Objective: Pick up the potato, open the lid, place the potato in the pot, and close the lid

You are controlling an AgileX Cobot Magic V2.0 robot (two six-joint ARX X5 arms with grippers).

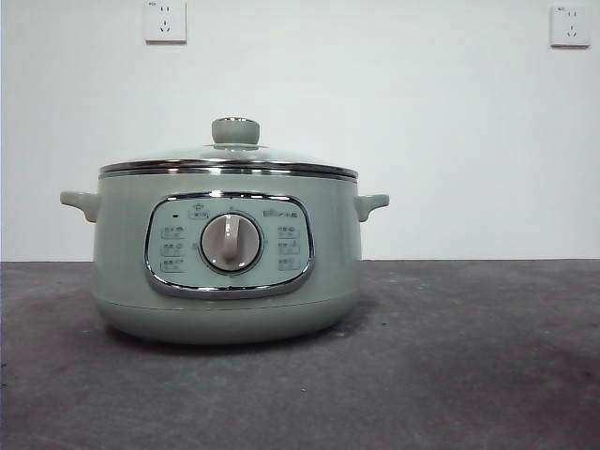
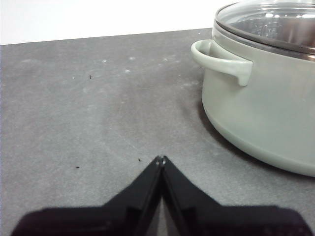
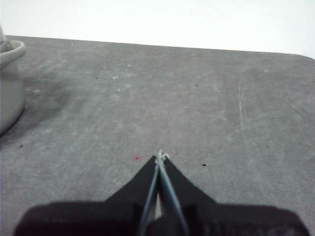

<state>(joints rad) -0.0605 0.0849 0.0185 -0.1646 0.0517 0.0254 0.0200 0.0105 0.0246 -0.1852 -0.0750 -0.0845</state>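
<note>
The pot sits on the grey table with the lid seated squarely on its rim, knob upright, so either nothing has begun or all of it is done, and these views cannot settle which. The potato shows nowhere: not on the table beside the pot, not in either gripper. It may lie inside the pot, but glare on the glass hides the inside. The left gripper hangs over bare table just beside the pot's side handle, its jaws pressed together on nothing. The right gripper waits on the other side of the pot, further from it, jaws likewise together and empty, with only a handle at that picture's edge
</note>
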